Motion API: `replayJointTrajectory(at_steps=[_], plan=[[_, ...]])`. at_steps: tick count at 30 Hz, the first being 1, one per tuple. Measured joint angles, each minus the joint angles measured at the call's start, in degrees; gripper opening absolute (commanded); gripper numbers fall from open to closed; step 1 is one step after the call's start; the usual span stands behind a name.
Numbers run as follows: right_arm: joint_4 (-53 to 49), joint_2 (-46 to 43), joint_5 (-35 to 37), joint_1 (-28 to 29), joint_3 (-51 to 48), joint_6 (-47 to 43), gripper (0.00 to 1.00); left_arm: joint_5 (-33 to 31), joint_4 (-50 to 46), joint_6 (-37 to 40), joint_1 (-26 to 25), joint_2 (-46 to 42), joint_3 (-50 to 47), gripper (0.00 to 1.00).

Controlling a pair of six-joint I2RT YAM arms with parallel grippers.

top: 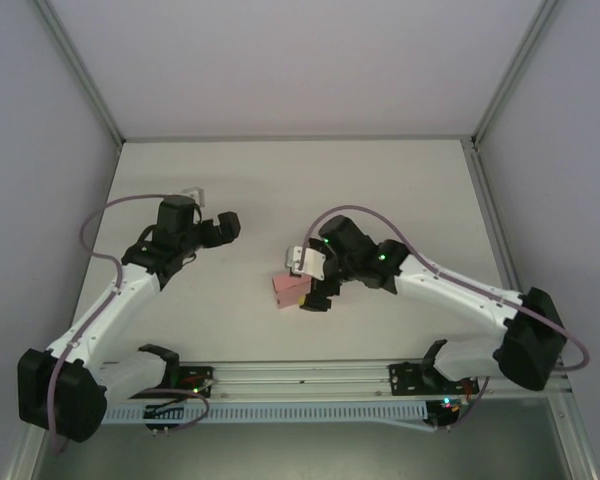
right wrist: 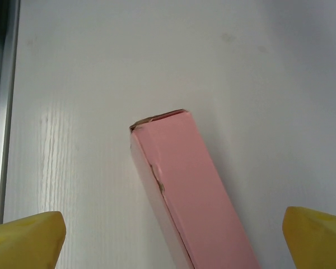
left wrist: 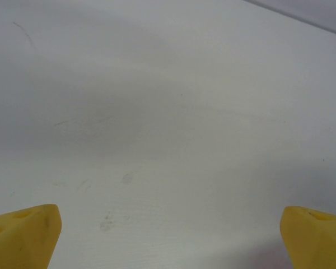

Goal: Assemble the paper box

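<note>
**STATUS: PAPER BOX ON TABLE, BOTH GRIPPERS SPREAD**

1. Locate the paper box (top: 287, 288). In the top view it lies on the white table (top: 400, 190), slightly left of centre and towards the near edge, directly under the right gripper (top: 316, 296).

2. Check the right gripper. In the right wrist view its yellow fingers (right wrist: 28, 238) stand wide apart at the two lower corners. The pink box (right wrist: 185, 190) lies lengthwise between them, angled towards the upper left. Neither finger touches it, and bare table shows on both sides. Nothing is pinched.

3. Inspect the box. It is a closed, long rectangular form. You will see a crumpled crease along its left long edge, and the far end looks slightly frayed at the corner.

4. Check the left gripper (top: 228, 226). It sits well apart from the box, on the left half of the table. In the left wrist view its fingers (left wrist: 22, 232) are spread fully with only scuffed table surface between them.

5. Note the surroundings. A metal rail (right wrist: 3, 112) runs along the left margin of the right wrist view, well away from the box. Pale enclosure walls with metal frame posts (top: 80, 70) bound the table on three sides. The mounting rail (top: 300, 375) crosses the near edge. A cable (top: 100, 215) loops off each arm, clear of the box.
</note>
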Motion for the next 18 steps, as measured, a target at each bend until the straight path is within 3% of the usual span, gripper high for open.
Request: replayJointTrajectory(at_steps=[7,13,18], plan=[[-12.4,17.4,4.0,0.0,13.0,-11.2,0.99,1.7,0.2,2.2,0.5,0.0,-0.1,1.00],[-19.9,29.0,8.3,0.0,20.2,-14.4,0.83,1.8,0.1,3.1,0.8,-0.2,-0.2,1.00],[-22.7,32.1,10.3,0.0,21.8,-14.8,0.76,1.7,0.1,3.3,0.9,-0.3,-0.2,1.00]])
